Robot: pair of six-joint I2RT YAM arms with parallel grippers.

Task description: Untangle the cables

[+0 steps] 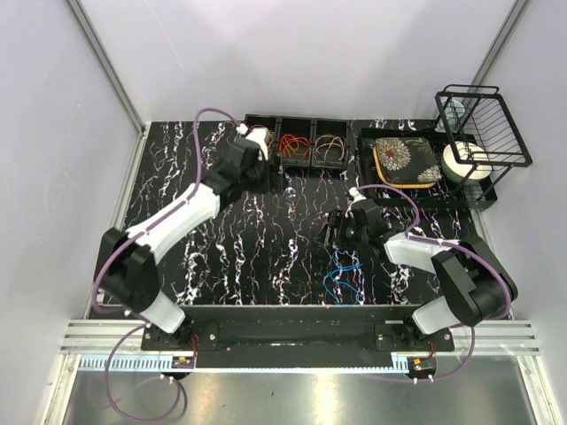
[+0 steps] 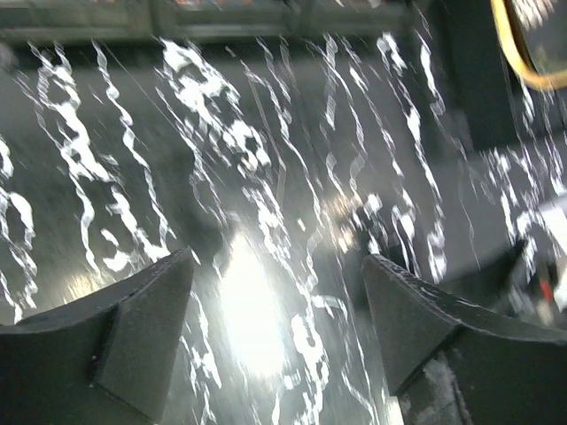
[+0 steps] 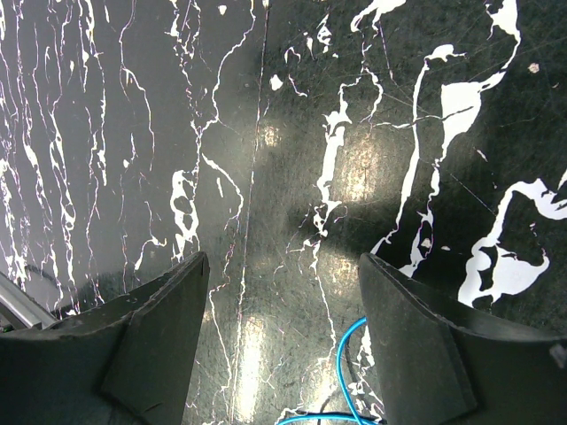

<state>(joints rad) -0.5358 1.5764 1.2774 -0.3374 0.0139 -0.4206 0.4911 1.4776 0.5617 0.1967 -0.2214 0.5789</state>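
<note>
Blue cable (image 1: 339, 280): loose just beside right gripper (image 3: 283, 261), likely next pick.
Right jaws: spread, empty.
Left gripper (image 2: 279, 261): released, empty, by sorting bins (image 1: 297, 142).

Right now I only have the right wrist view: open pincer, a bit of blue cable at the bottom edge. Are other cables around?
Observer: Yes. A tray at the far edge of the table holds orange-red cables in its middle compartment.
Operator: Where's the left arm?
Observer: The left pincer is by that tray's left end, open and empty.
Operator: How much blue cable is there?
Observer: The blue cable forms loops just on the near side of the right pincer.
</note>
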